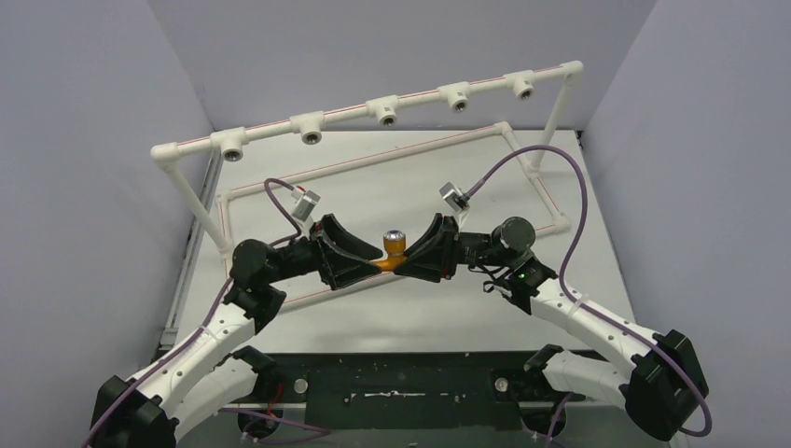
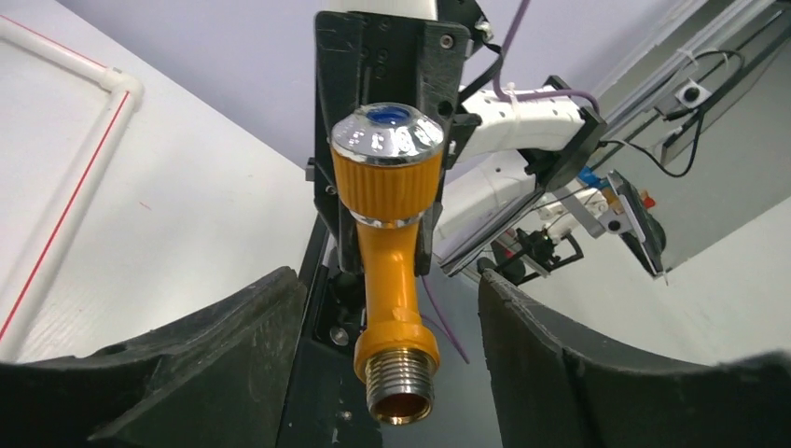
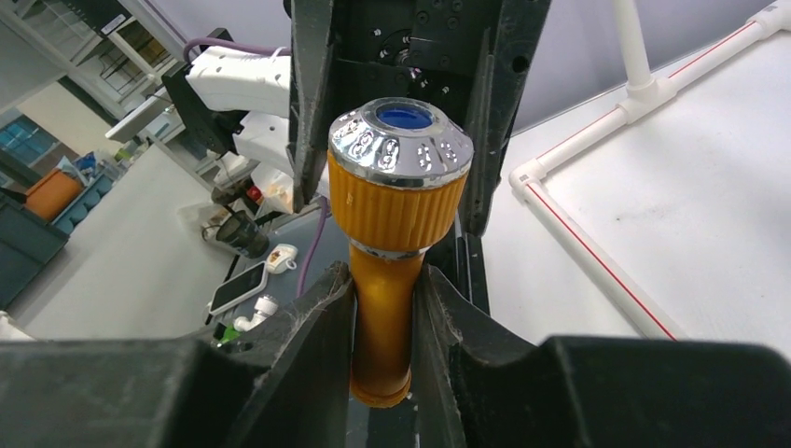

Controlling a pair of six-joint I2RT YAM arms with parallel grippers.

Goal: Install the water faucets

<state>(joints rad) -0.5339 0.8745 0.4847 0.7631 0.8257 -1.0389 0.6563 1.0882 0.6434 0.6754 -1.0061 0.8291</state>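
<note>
One orange-brass faucet (image 1: 394, 247) with a silvery round cap hangs in the air between both grippers, above the middle of the table. My right gripper (image 1: 407, 263) is shut on its orange stem; in the right wrist view the fingers (image 3: 322, 327) press the stem from both sides below the faucet's cap (image 3: 399, 149). My left gripper (image 1: 371, 265) is open. In the left wrist view its jaws stand wide on either side of the faucet's threaded brass end (image 2: 401, 383) without touching it. The faucet's side branch points toward my left gripper.
A white pipe frame (image 1: 392, 159) stands on the table behind the arms. Its raised top rail carries several tee sockets (image 1: 386, 112) facing forward. Grey walls close in both sides and the back. A black strip (image 1: 410, 383) runs along the near edge.
</note>
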